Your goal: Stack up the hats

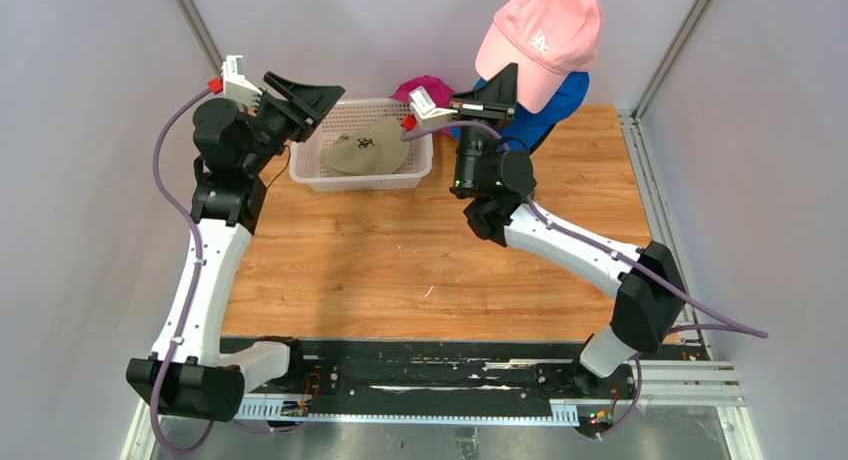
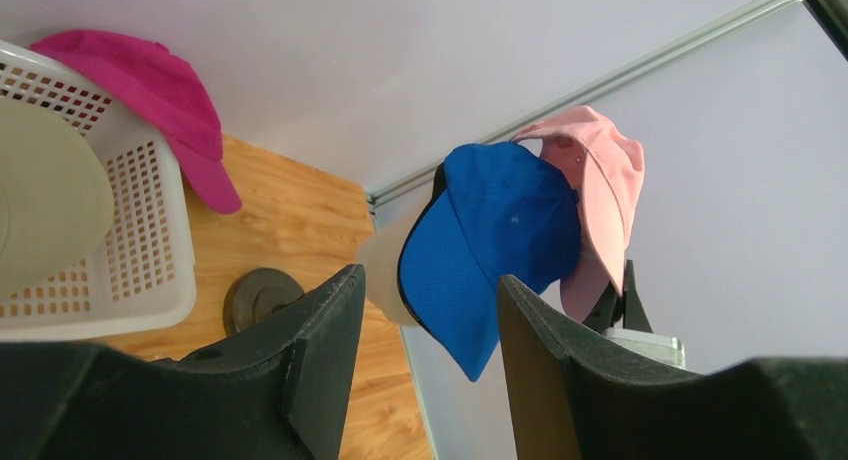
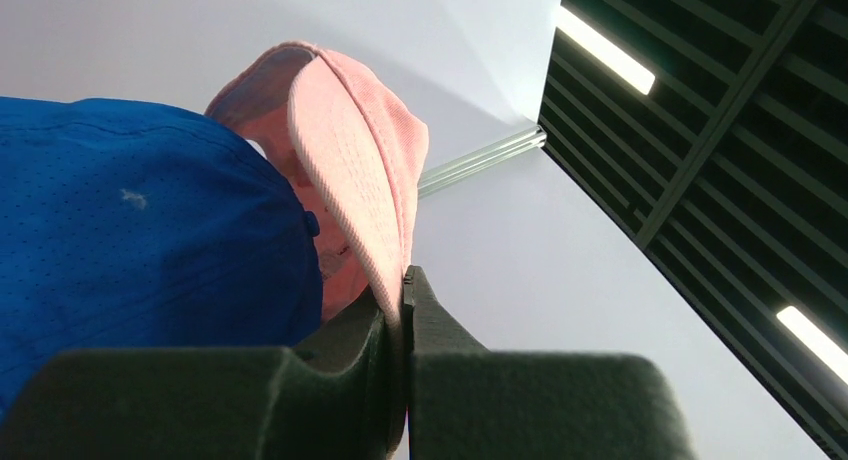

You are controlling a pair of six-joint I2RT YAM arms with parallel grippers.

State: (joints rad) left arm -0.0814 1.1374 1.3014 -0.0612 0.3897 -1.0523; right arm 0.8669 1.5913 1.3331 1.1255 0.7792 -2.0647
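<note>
My right gripper (image 1: 505,85) is shut on the brim of the light pink cap (image 1: 545,35) and holds it raised over the royal blue cap (image 1: 550,108). In the right wrist view the brim (image 3: 360,150) is pinched between my fingers (image 3: 403,280), beside the blue cap (image 3: 150,240). The khaki cap (image 1: 365,148) lies in the basket. The magenta cap (image 1: 425,88) lies behind the basket. My left gripper (image 1: 320,98) is open and empty above the basket's far left corner. Its view shows the blue cap (image 2: 500,230), pink cap (image 2: 605,180) and magenta cap (image 2: 150,90). The black cap is hidden.
The white perforated basket (image 1: 360,180) stands at the back left of the wooden table. The cream mannequin head (image 2: 385,275) carries the blue cap, and its dark round base (image 2: 258,295) stands right of the basket. Grey walls close in the back and sides.
</note>
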